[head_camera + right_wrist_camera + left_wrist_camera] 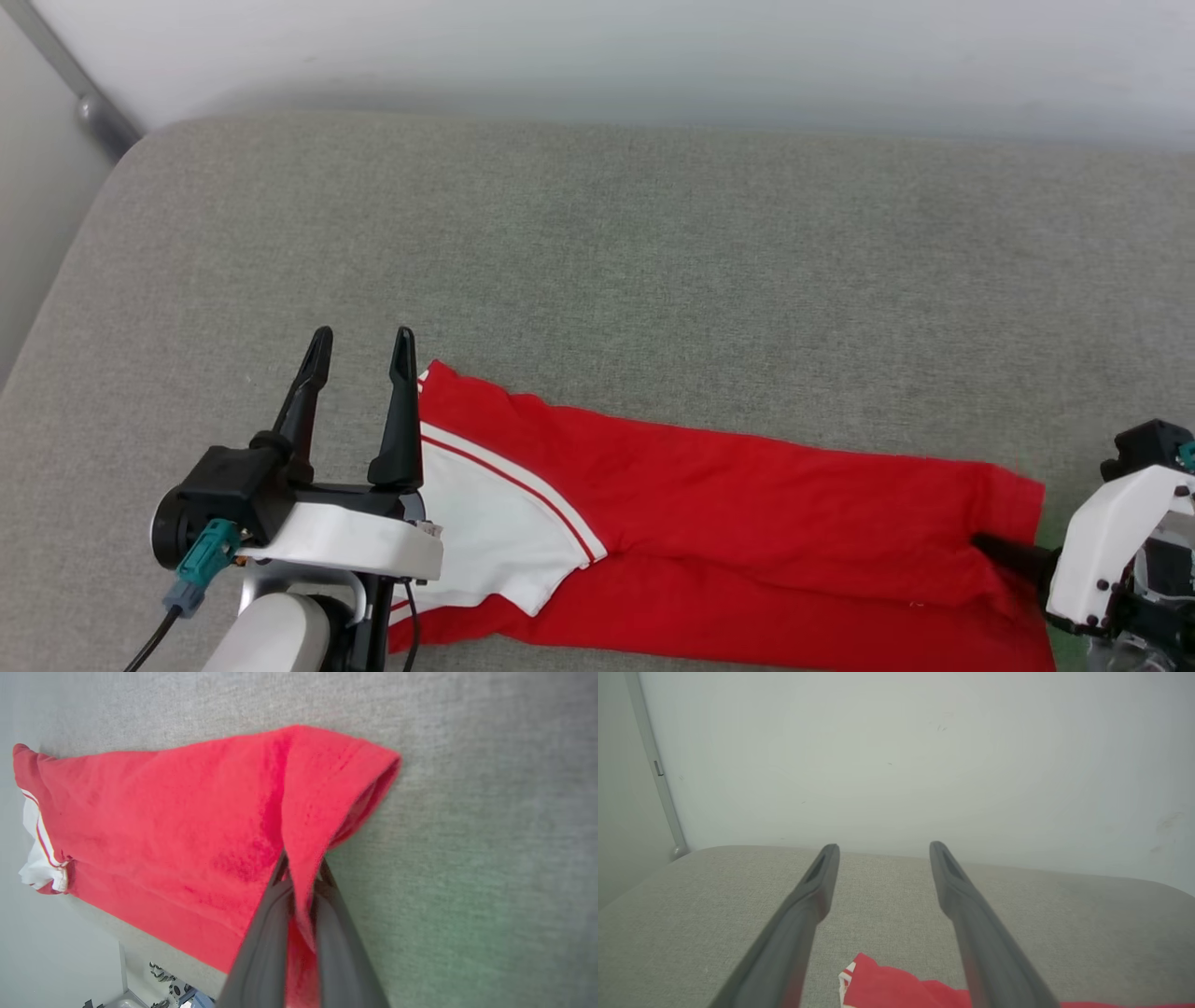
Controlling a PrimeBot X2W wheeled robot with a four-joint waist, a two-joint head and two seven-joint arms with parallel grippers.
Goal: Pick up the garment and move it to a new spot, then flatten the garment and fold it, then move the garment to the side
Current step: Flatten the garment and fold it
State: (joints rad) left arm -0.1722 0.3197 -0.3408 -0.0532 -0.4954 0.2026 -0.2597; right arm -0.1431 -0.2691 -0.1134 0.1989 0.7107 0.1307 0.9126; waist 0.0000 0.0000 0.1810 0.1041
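The garment (747,504) lies as a long folded strip along the near edge of the grey cushion (597,233), its white sleeve at the left end. It looks like soft, light jersey (likely to sag and unfold if lifted by one point), so both ends need holding. The right gripper (301,877) is pinched on the red hem at the right end. The left gripper (362,341) hangs wide apart by the sleeve, holding nothing.

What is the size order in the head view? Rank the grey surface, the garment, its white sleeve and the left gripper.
1. grey surface
2. garment
3. white sleeve and left gripper look alike; the gripper sits nearer the camera, so unranked.
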